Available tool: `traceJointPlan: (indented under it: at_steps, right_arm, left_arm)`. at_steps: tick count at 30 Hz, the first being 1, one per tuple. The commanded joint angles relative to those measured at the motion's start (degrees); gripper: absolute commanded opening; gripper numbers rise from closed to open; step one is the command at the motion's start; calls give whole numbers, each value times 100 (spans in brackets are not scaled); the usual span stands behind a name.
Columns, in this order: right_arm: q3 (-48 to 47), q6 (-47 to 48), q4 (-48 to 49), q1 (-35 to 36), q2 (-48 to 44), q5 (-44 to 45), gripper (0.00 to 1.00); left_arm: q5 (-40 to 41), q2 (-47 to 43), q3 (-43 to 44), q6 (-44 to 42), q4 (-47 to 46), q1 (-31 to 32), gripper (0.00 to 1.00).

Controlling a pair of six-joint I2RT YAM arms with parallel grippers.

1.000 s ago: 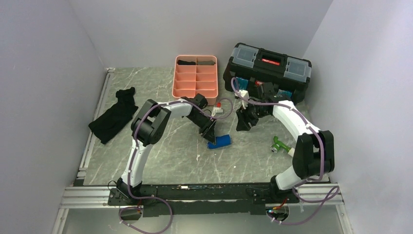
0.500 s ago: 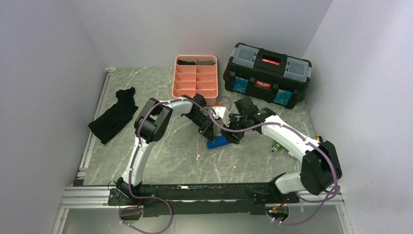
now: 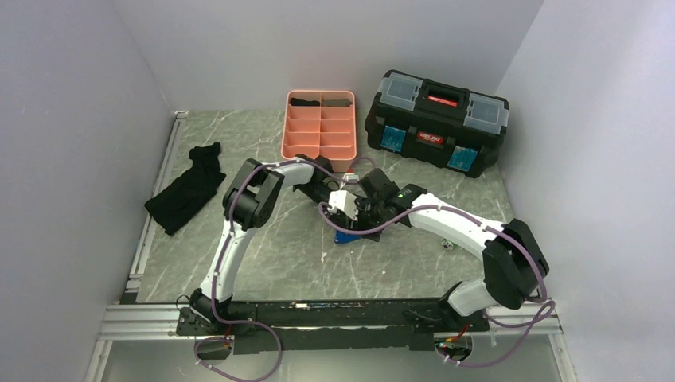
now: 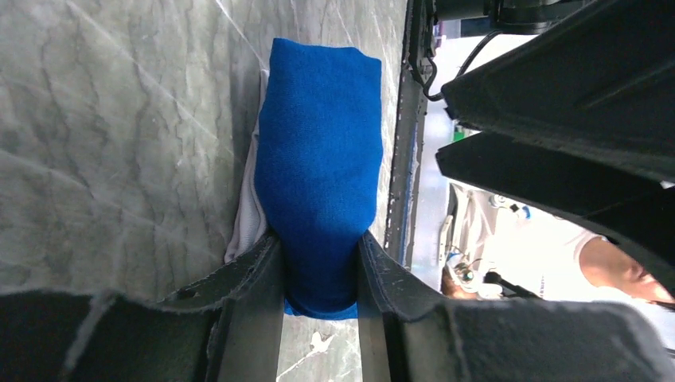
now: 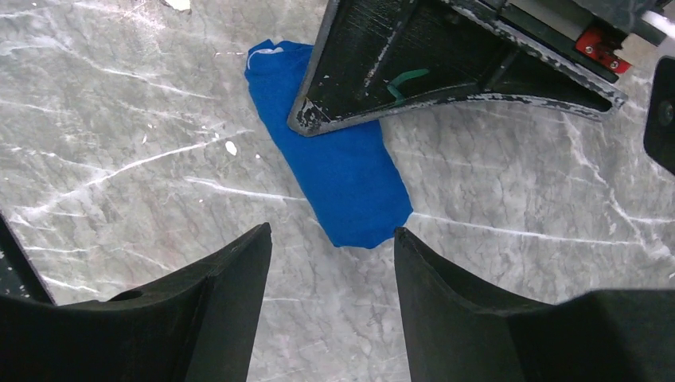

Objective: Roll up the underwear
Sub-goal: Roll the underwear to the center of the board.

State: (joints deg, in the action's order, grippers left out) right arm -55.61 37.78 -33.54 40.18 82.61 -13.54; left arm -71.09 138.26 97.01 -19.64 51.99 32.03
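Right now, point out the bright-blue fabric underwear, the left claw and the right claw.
Bright-blue fabric underwear (image 4: 318,135): left wrist view, middle of the fabric.
Left claw (image 4: 318,243): left wrist view, midway between fingertips, gripping the underwear.
Right claw (image 5: 332,235): right wrist view, midway between open fingertips.

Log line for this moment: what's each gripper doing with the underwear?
underwear: folded into a strip, on table | left gripper: shut on one end | right gripper: open, over other end
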Motion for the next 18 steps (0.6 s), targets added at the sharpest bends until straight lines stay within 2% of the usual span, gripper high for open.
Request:
traceJointPlan:
  at_steps: [1, 18]
  right_arm:
    - [-26, 145, 288, 204, 158, 383, 60]
    - [-143, 332, 477, 668, 756, 699, 61]
  left_arm:
    - [1449, 572, -172, -342, 311, -58, 0]
    - [1058, 821, -87, -394, 639, -143, 0]
